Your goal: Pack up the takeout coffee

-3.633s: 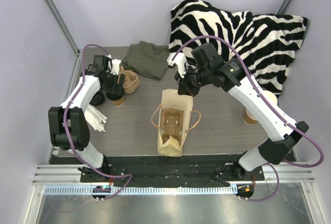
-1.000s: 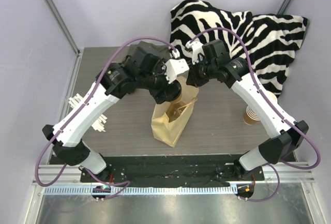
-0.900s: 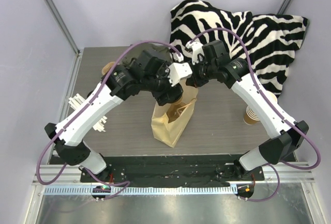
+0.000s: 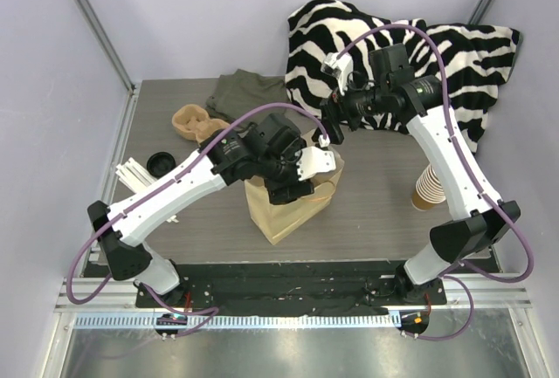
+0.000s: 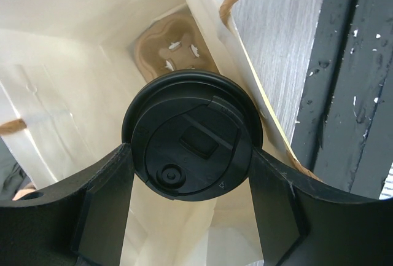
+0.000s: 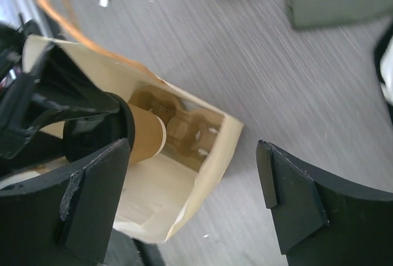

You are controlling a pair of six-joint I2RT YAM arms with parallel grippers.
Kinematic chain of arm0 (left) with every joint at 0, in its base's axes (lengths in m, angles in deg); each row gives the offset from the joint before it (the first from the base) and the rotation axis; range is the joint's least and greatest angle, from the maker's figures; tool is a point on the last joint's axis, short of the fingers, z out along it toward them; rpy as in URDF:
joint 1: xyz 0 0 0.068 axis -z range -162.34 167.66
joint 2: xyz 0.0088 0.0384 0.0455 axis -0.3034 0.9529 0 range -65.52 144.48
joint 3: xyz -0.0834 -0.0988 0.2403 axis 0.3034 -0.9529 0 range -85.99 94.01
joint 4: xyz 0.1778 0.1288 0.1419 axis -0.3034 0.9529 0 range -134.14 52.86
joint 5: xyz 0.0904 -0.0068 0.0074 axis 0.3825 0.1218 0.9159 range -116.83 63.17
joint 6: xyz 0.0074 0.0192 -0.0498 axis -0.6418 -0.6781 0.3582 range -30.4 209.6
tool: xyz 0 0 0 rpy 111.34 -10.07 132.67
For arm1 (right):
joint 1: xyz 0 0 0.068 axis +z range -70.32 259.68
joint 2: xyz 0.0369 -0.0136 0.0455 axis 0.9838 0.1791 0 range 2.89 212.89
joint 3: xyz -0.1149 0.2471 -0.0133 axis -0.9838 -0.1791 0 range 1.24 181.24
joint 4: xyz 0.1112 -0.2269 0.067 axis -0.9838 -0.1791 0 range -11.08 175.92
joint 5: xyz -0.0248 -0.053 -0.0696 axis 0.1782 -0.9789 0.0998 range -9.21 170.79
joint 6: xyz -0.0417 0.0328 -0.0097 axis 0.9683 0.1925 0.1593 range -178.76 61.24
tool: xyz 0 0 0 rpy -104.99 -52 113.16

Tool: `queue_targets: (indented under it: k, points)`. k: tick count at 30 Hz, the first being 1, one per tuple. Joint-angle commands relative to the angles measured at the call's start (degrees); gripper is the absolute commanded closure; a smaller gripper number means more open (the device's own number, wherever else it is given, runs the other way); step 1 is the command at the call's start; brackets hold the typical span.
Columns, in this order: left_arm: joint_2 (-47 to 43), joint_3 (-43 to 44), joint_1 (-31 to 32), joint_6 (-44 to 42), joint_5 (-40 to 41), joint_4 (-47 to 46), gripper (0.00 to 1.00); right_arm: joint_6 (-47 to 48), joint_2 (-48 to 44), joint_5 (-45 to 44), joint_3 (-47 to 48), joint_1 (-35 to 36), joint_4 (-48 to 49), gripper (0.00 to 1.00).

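Note:
The takeout coffee (image 5: 191, 137), a brown paper cup (image 6: 144, 134) with a black lid, hangs inside the open kraft paper bag (image 4: 279, 216) above a cardboard cup carrier (image 5: 172, 42) at the bag's bottom. My left gripper (image 5: 190, 155) is shut on it, one finger on each side of the lid, and reaches down into the bag (image 5: 73, 82) from above (image 4: 293, 188). My right gripper (image 6: 193, 146) is open and hovers over the bag's far rim (image 6: 209, 155) with nothing in it, up behind the bag (image 4: 332, 129).
A stack of lidless brown cups (image 4: 428, 188) stands at the right. A zebra cloth (image 4: 393, 46) and an olive cloth (image 4: 249, 99) lie at the back. At the left are a brown moulded tray (image 4: 194, 120), a loose black lid (image 4: 159, 163) and white sticks (image 4: 140, 177).
My right gripper has opened, let go of the bag's rim and pulled up and back. The left arm has carried the cup up and across into the bag, nearer the front.

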Motion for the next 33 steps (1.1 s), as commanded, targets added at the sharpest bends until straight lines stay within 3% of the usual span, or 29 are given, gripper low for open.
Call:
queue_targets:
  k: [1,7,15,17,22,25,26,29,33]
  points:
    - [-2.90,-0.53,-0.94,-2.56,-3.56,0.59,0.70,13.64,1.31,9.42,2.00,0.34,-1.67,0.06]
    - [-2.99,-1.14,-1.21,-2.82,-4.18,1.21,0.70,22.10,5.80,13.55,5.25,0.95,-4.56,0.08]
    - [-2.38,-0.71,-1.65,-2.91,-4.18,2.00,0.71,34.13,9.15,14.26,6.58,5.08,-10.89,0.23]
    - [-2.55,-0.79,-1.73,-2.91,-4.18,2.00,0.71,34.76,8.71,12.77,4.65,5.87,-10.11,0.32]
    - [-2.29,-0.97,-1.74,-3.26,-4.36,2.35,0.71,28.71,9.58,10.39,3.32,6.84,-3.08,0.43]
    - [-2.03,-0.79,-2.26,-2.83,-3.39,2.18,0.71,25.81,10.72,8.54,4.46,7.37,-3.07,0.67]
    - [-2.03,-0.71,-2.70,-2.04,-3.30,2.09,0.71,24.49,10.81,8.19,4.72,7.28,-3.25,0.81]
    - [-2.11,-0.09,-4.37,-0.02,-1.55,1.48,0.72,17.29,9.50,6.09,4.73,7.28,-2.37,0.99]
    - [-4.74,-2.02,-4.64,2.53,4.60,-4.13,0.71,3.34,3.71,2.14,-1.65,7.28,7.25,0.99]
